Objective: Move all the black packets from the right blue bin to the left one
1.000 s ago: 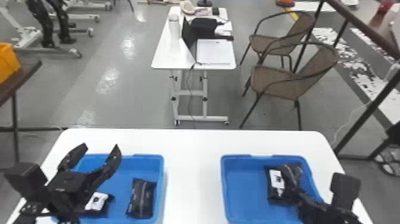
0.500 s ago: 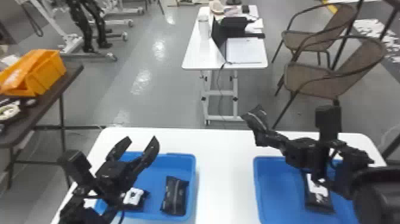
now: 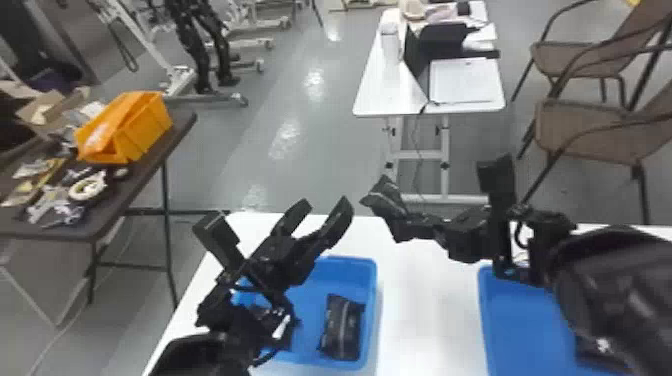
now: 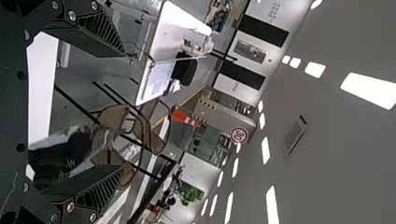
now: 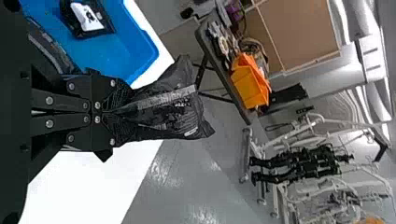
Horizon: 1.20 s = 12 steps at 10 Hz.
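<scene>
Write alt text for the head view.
The right gripper holds a black packet raised between the blue left bin and blue right bin on a white table. The left gripper, open and empty, is raised by the left bin, where another packet lies in plain sight. Behind are a desk and brown chairs.

Left bin (image 3: 374, 310) and right bin (image 3: 482, 305) sat on the work table (image 3: 425, 295), gap between. Left bin: one packet (image 3: 345, 327) right side, another packet (image 5: 100, 31) left of it. Right bin: one packet (image 3: 592, 350). Right gripper (image 3: 404, 222) had a held packet (image 3: 382, 195). Far table (image 3: 370, 102) stood behind, chairs (image 3: 590, 120) to its right, side table (image 3: 145, 177) left, crate (image 3: 147, 127) on it.
</scene>
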Motion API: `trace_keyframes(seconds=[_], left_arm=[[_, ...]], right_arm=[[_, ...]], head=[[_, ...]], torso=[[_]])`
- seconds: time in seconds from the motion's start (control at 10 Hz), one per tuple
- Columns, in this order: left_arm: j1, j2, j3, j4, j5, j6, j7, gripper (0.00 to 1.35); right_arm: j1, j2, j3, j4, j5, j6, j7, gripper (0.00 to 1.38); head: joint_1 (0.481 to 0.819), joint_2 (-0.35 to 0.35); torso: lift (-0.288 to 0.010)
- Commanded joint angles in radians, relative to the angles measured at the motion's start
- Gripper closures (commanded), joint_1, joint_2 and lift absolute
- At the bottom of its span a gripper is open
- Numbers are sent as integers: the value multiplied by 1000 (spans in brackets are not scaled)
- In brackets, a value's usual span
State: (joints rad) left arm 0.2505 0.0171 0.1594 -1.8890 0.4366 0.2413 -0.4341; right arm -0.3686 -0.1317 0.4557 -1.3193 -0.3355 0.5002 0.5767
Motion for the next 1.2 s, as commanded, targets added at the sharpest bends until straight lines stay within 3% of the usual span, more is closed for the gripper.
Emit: trace_keyframes(seconds=[0.0, 0.2, 0.4, 0.7, 0.9, 1.1], left_arm=[[-30, 26, -34, 1, -21, 3, 0, 180], [-42, 3, -38, 14, -44, 19, 0, 180], [-42, -17, -32, 14, -70, 49, 2, 179], [-27, -16, 15, -1, -174, -4, 8, 174], [-30, -17, 69, -44, -187, -79, 46, 174], [-34, -20, 112, -73, -127, -7, 52, 173]], right_arm=[[-69, 1, 103, 28, -39, -6, 0, 1286], [-147, -13, 244, 78, -125, -14, 0, 1286], [-158, -13, 250, 57, -128, -15, 0, 1286], [-148, -23, 259, -1, -71, 12, -26, 1286], [-135, -29, 250, -20, -60, 26, -43, 1286], [-110, -36, 231, -75, 3, -34, -67, 1286]], head=[[695, 263], [695, 283], [695, 311], [695, 326], [695, 350], [695, 350]], torso=[[0], [0], [0], [0], [0], [0]])
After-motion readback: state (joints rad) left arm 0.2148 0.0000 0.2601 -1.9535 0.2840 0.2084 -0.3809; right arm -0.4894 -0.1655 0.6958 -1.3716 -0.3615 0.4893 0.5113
